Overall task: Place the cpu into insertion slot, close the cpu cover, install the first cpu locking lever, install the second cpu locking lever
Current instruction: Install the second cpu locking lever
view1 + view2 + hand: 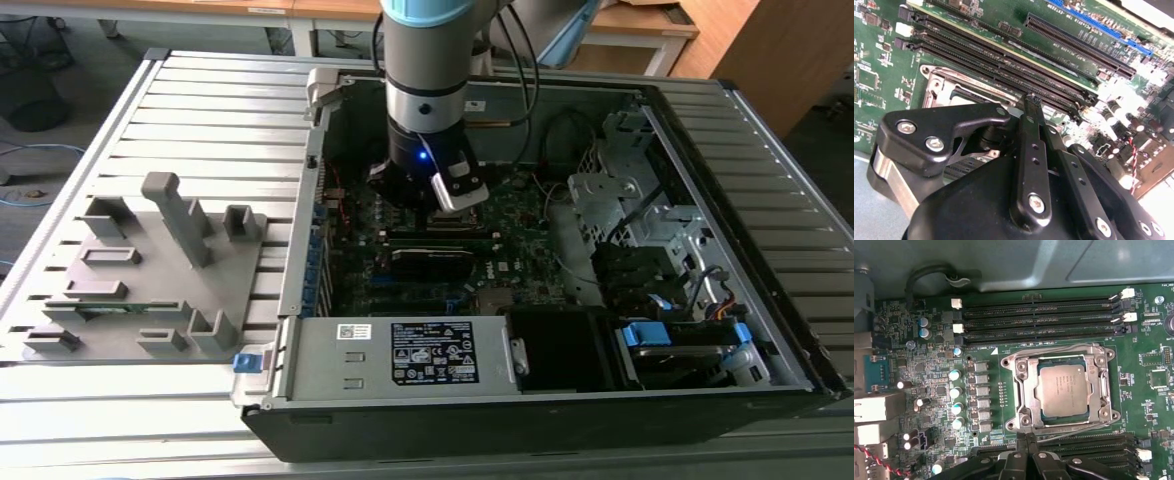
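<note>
cpu (1061, 390): seen seated in the insertion slot (1023, 390) in the first wrist view.
end effector (1030, 100): fingers pressed together, nothing gripped, seen in the second wrist view.

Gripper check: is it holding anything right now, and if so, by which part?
Nothing held. The gripper has its jaws together with nothing between them, above the board; the cpu lies in the insertion slot.

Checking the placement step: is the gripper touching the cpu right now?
Apart. In the first wrist view the cpu lies in the insertion slot with the cover's frame around it, and the gripper tips sit past the socket's edge, with bare frame and board between.
</note>
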Motion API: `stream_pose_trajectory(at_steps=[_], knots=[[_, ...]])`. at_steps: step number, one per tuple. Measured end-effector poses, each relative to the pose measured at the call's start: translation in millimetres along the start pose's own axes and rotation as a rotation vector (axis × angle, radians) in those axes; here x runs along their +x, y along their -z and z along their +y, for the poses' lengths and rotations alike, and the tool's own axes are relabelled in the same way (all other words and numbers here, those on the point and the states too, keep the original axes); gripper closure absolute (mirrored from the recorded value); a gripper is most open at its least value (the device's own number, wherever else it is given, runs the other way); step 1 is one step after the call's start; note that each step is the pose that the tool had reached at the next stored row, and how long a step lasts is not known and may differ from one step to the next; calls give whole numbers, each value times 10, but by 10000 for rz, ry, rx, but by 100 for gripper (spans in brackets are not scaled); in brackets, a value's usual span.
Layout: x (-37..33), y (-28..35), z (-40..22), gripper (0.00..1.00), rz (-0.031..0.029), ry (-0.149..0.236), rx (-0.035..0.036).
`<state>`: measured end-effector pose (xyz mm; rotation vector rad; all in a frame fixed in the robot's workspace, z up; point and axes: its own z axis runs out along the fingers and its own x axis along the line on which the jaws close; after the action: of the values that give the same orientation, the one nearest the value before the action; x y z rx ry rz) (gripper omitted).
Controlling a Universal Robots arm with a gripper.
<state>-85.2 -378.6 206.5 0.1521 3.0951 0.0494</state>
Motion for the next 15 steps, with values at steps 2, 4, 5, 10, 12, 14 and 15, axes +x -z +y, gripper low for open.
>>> stream_pose_trajectory(at_steps=[2, 4, 5, 10, 12, 14, 15], knots=[[1, -5, -2, 90, 6, -3, -61], [1, -7, -1, 90, 7, -5, -79], [1, -7, -1, 90, 7, -5, -80], [1, -19, -4, 90, 34, -14, -341], [2, -26, -4, 90, 39, -19, -407], [2, -32, -6, 90, 40, -20, -426], [2, -35, -9, 90, 40, -19, -427]])
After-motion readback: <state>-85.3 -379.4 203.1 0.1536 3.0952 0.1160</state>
